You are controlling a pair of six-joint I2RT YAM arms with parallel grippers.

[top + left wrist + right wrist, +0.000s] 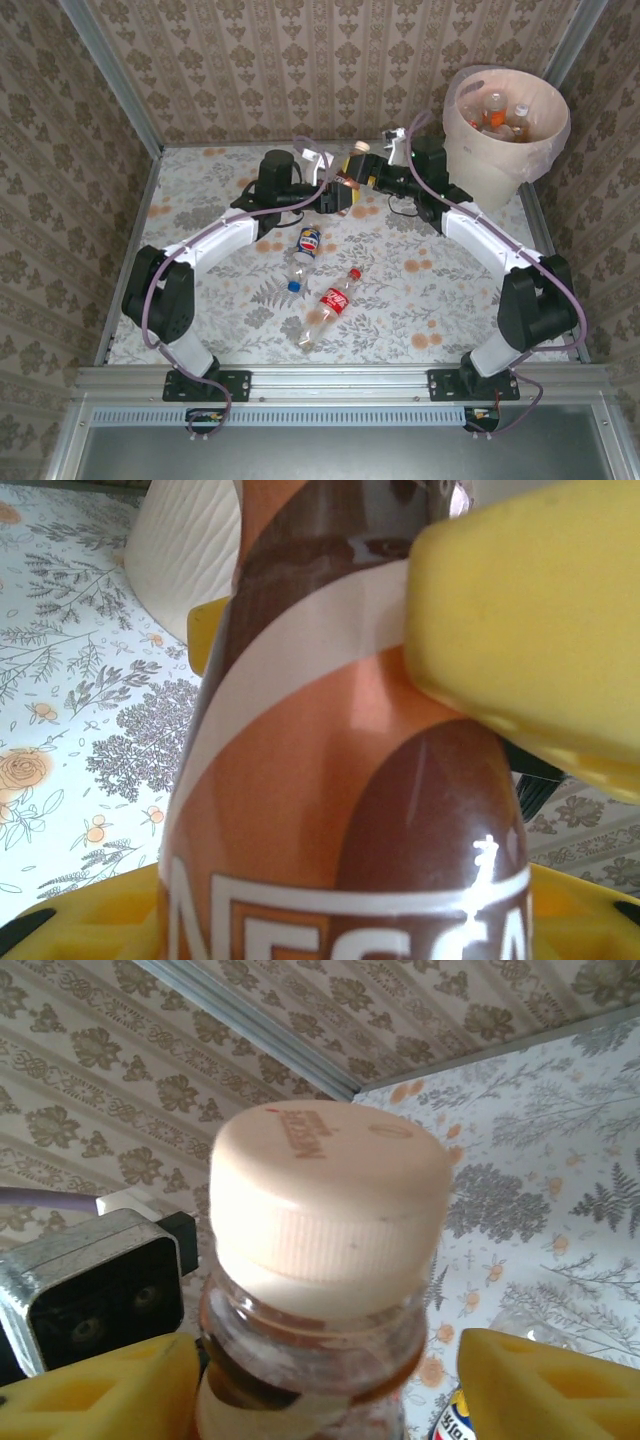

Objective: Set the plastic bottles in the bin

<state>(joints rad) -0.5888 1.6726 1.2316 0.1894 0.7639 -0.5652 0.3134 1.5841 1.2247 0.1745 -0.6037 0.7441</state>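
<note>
Brown-and-orange labelled bottle (330, 760) over far middle of table (420, 290), near bin (490, 165). Left fingers (530, 630) clamped on its body. Right fingers (545, 1385) straddle its neck below cream cap (325, 1180), gap showing on one side.

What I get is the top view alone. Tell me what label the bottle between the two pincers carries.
Observer: In the left wrist view the bottle wears a brown and orange label with white letters.
Operator: Report its cap.
Observer: In the right wrist view the cap is cream, with lettering on top.
Operator: Say how the right pincer stands.
Observer: Its yellow fingers flank the bottle's neck, and a gap shows beside one of them.
</note>
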